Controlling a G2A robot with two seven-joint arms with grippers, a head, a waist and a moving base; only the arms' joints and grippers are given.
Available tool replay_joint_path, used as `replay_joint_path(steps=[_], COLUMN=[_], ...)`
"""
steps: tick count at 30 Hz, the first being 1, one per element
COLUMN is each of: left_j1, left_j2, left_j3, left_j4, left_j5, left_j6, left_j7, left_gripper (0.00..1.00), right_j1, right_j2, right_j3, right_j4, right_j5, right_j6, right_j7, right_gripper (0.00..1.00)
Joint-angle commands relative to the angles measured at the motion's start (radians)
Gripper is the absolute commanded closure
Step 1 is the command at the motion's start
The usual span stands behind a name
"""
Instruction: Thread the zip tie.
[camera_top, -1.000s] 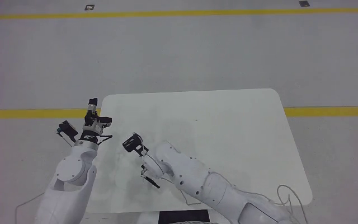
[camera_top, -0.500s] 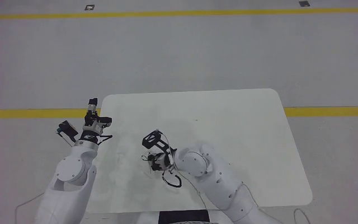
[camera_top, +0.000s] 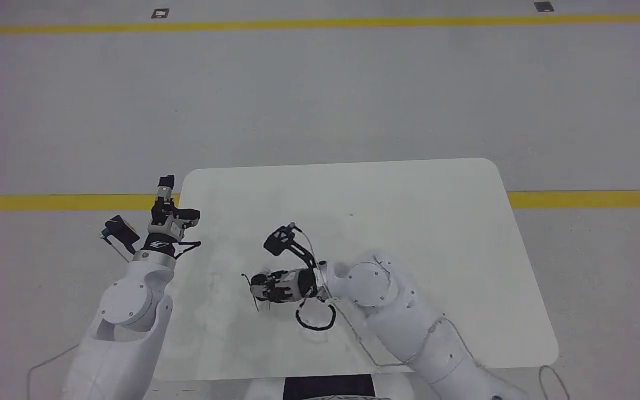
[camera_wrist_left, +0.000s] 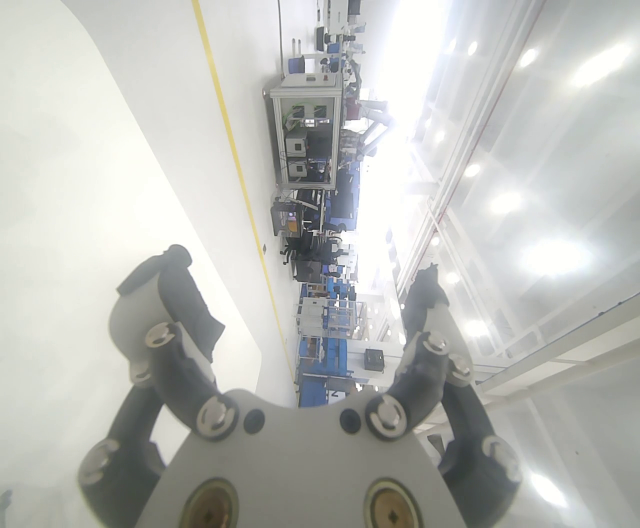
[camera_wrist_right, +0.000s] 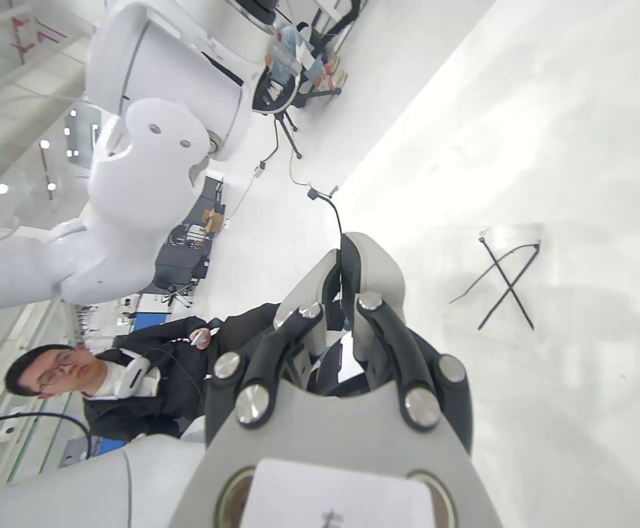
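Right wrist view: right gripper (camera_wrist_right: 345, 252) clamped on a black zip tie (camera_wrist_right: 334, 212).
The tie is held above the table (camera_wrist_right: 550, 125), where loose ties (camera_wrist_right: 505, 280) are seen lying crossed; the left gripper (camera_wrist_left: 300, 272) is held spread wide beside the table's edge.

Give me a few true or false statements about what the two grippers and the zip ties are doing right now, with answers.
1. The right gripper is shut on a black zip tie. True.
2. The left gripper is holding a zip tie. False: its fingers are spread apart with nothing between them.
3. Some loose zip ties lie crossed on the table. True.
4. The left gripper hangs over the middle of the table. False: in the top view it is by the table's edge on the robot's left.
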Motion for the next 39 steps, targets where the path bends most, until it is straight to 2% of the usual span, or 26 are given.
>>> replay_joint_path(steps=[1, 12, 17, 22, 27, 34, 39], left_j1=[0.0, 0.0, 0.0, 0.0, 0.0, 0.0, 0.0], left_j2=[0.0, 0.0, 0.0, 0.0, 0.0, 0.0, 0.0], left_j3=[0.0, 0.0, 0.0, 0.0, 0.0, 0.0, 0.0], left_j4=[0.0, 0.0, 0.0, 0.0, 0.0, 0.0, 0.0], left_j5=[0.0, 0.0, 0.0, 0.0, 0.0, 0.0, 0.0], left_j6=[0.0, 0.0, 0.0, 0.0, 0.0, 0.0, 0.0], left_j7=[0.0, 0.0, 0.0, 0.0, 0.0, 0.0, 0.0], left_gripper=[0.0, 0.0, 0.0, 0.0, 0.0, 0.0, 0.0], right_j1=[-0.001, -0.004, -0.011, -0.022, -0.023, -0.021, -0.018], right_j2=[-0.001, 0.0, 0.003, 0.015, 0.028, 0.032, 0.017], right_j3=[0.001, 0.0, 0.007, 0.04, 0.07, 0.107, 0.138], right_j4=[0.0, 0.001, 0.029, 0.05, 0.069, 0.109, 0.158], right_j5=[-0.004, 0.0, 0.081, 0.239, 0.417, 0.659, 0.817], right_j6=[0.0, 0.003, 0.0, 0.0, 0.0, 0.0, 0.0], right_j7=[0.001, -0.011, -0.068, -0.077, -0.031, 0.075, 0.18], right_gripper=[1.0, 1.0, 1.0, 1.0, 1.0, 1.0, 1.0])
